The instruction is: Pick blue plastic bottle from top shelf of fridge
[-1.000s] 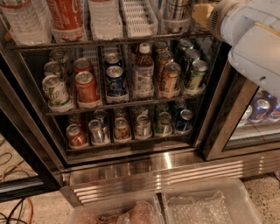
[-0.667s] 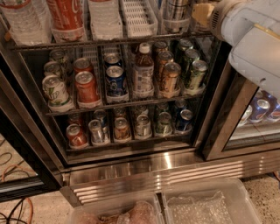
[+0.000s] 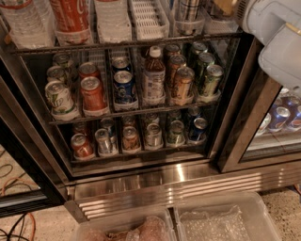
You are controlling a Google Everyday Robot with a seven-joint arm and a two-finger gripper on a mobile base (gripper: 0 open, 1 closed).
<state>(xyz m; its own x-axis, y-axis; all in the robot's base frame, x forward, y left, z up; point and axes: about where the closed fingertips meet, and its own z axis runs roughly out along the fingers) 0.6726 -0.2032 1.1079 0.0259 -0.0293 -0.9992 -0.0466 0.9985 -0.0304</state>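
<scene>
Top shelf (image 3: 122, 45) of the fridge (image 3: 237, 134) carries a red cola bottle (image 3: 70, 19); the claw (image 3: 225, 5) hovers at its right end, grip state impossible to tell.

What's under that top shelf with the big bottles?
Under the top shelf: two wire racks of small cans and one brown bottle. Rear rows are largely hidden. The gripper is at top right.
</scene>
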